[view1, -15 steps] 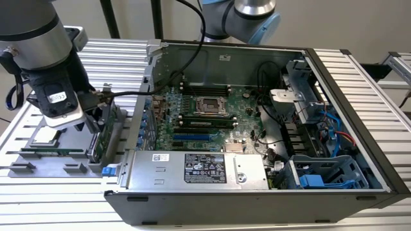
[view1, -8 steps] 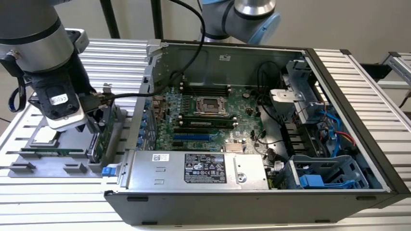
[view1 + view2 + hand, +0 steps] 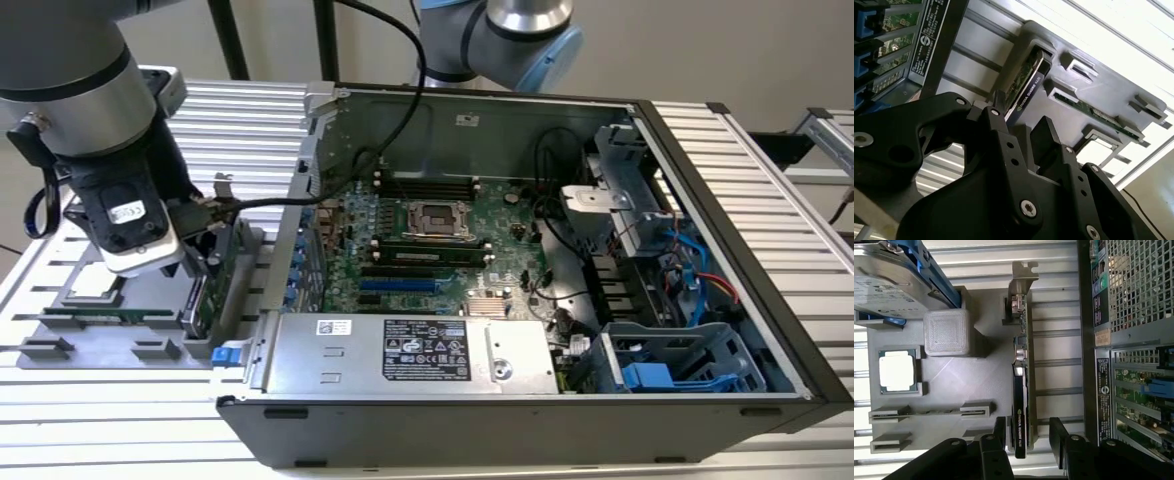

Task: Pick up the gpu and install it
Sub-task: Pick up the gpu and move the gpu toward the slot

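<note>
My fingers [image 3: 1004, 150] hide the gpu's [image 3: 1026, 82] near end in the second wrist view, my wrist [image 3: 127, 215] covers part of it in the exterior view, and the first wrist view crops the drive [image 3: 889, 275].

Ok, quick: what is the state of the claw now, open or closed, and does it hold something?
Claw: open, one finger on each side of the gpu, not gripping it.
</note>
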Robot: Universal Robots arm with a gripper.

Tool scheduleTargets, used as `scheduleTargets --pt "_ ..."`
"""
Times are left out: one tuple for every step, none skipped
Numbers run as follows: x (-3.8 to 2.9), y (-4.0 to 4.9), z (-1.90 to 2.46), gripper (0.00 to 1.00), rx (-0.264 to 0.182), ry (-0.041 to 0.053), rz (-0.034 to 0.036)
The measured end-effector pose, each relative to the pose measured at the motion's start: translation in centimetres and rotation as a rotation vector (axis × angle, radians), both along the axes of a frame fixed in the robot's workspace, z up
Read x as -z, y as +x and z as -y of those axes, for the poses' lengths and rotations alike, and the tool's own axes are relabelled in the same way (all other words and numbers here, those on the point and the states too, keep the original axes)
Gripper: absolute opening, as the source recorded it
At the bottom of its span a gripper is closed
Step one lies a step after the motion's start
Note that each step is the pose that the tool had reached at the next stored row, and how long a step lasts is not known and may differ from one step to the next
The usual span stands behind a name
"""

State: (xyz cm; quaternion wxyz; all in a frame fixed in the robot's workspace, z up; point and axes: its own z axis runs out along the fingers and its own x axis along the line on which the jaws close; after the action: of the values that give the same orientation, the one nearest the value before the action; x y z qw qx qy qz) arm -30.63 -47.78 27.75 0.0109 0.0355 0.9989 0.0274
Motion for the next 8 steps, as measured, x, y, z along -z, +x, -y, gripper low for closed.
scheduleTargets --pt "0.08 0.00 0.00 1.00 0.000 0.0000 0.0000" --pt "0.15 0.00 -0.01 1.00 0.000 0.0000 0.0000" --pt "0.23 0.00 -0.01 1.00 0.000 -0.0001 0.0000" --pt "0.32 0.00 -0.01 1.00 0.000 0.0000 0.0000" --pt "0.39 0.00 -0.02 1.00 0.000 0.0000 0.0000" --pt "0.47 0.00 -0.02 1.00 0.000 0.0000 0.0000" --pt "0.55 0.00 -0.02 1.00 0.000 0.0000 0.0001" --pt "0.62 0.00 -0.02 1.00 0.000 -0.0001 0.0000"
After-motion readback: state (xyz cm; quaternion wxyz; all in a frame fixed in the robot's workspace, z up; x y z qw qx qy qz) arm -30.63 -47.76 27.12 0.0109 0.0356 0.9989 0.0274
